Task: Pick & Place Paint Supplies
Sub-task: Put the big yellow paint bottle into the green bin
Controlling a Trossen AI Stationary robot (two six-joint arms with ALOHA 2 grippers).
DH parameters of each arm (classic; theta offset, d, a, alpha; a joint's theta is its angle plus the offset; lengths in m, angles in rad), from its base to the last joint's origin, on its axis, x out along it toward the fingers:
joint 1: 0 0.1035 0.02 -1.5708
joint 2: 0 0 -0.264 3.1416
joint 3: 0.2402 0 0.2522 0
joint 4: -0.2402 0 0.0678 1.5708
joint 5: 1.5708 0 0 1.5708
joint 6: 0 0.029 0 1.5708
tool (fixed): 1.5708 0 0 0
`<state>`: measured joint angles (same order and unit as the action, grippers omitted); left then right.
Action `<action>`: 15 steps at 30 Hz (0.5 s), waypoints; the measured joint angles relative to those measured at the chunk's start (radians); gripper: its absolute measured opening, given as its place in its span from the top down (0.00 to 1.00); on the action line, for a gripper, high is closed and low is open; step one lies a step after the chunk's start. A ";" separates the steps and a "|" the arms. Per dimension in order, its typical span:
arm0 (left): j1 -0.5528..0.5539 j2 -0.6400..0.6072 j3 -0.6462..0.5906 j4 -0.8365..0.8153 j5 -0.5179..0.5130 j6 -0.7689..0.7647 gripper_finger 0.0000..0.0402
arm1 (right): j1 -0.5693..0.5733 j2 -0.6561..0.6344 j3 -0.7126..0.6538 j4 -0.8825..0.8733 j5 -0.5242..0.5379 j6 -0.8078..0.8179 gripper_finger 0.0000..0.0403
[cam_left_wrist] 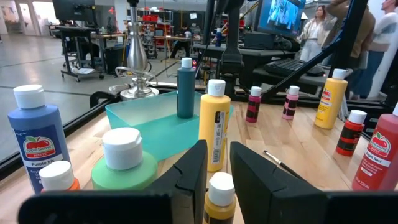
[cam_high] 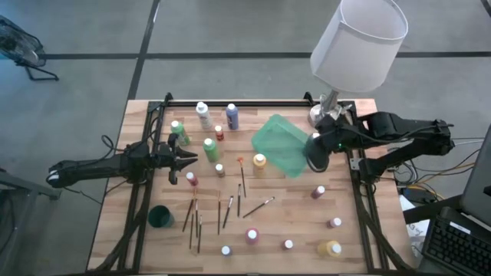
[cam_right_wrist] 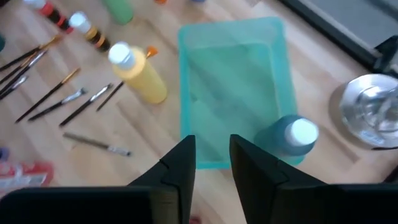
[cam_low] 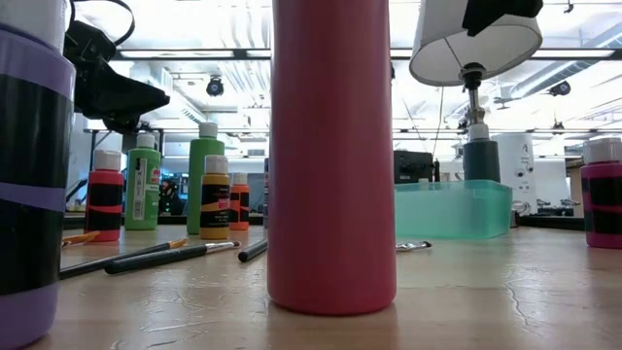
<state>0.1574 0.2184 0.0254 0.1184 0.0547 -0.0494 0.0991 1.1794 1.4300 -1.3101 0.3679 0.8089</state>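
We are hovering the right gripper (cam_right_wrist: 211, 163) over the tray (cam_right_wrist: 233, 81), fingers slightly apart and empty; a teal bottle (cam_right_wrist: 287, 137) is already standing inside. The left gripper (cam_left_wrist: 216, 168), narrowly parted and empty, is facing the yellow bottle (cam_left_wrist: 214, 124); next we judge the right one must close.

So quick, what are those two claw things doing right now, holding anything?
Left gripper: jaws slightly apart, holding nothing, above the bottles.
Right gripper: jaws slightly apart, empty, over the green tray.
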 joint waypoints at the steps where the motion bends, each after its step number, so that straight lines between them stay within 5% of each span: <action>1: 0.000 0.000 0.000 0.000 0.000 0.000 0.81 | 0.000 0.000 0.000 0.002 0.006 0.001 0.80; 15: 0.000 0.000 0.000 0.000 0.000 0.000 0.81 | 0.099 0.001 -0.006 0.003 -0.006 0.096 0.92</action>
<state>0.1575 0.2182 0.0254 0.1184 0.0547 -0.0492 0.1978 1.1801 1.4240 -1.3071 0.3618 0.9051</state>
